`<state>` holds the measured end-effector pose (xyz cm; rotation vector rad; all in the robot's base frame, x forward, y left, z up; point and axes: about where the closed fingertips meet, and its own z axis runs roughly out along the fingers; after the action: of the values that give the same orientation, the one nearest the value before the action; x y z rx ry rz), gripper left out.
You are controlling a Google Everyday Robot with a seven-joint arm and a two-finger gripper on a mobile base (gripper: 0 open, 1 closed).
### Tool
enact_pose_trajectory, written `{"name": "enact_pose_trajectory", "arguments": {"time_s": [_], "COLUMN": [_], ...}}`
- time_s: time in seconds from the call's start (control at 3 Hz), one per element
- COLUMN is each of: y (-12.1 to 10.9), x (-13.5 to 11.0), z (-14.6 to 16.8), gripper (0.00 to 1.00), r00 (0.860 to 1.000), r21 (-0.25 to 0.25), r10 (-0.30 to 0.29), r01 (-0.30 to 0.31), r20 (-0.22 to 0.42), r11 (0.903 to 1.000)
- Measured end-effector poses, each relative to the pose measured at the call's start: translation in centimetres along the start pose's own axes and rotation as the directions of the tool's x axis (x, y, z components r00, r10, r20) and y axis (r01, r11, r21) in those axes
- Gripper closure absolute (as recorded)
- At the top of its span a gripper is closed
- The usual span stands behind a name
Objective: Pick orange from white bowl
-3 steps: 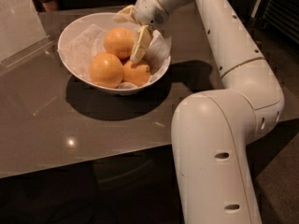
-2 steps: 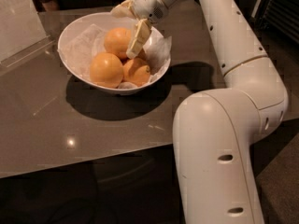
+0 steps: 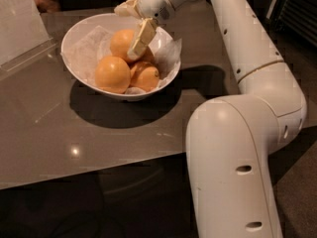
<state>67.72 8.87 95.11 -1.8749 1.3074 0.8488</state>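
The white bowl lined with crumpled white paper stands on the grey table and holds four oranges. A large plain orange lies at the front left and another plain orange at the back. A smaller orange with a dark stem dot lies at the front right. My gripper reaches in from the upper right and hangs over the back orange, open. One cream finger points down across that orange's right side. The other finger sticks out above the bowl's far rim.
A clear plastic stand sits at the table's left back. My white arm fills the right side and crosses the table's right edge. Dark furniture stands at the far right. The table's front edge runs below the bowl.
My gripper has shifted slightly up and to the left over the back orange. The oranges and the bowl have not moved.
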Motion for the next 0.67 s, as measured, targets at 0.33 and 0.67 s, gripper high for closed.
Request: {"name": "enact_pose_trajectory", "arguments": {"time_s": [0.33, 0.67], "y": [-0.11, -0.11], "x": [0.71, 0.72], "z": [0.58, 0.59], "gripper": [0.00, 0.19], "r00": [1.000, 1.000], "r21": [-0.016, -0.016], "r10": [0.014, 0.014], "r01": [-0.014, -0.014], "r20": [-0.007, -0.007], "r11": [0.9998, 0.9998]}}
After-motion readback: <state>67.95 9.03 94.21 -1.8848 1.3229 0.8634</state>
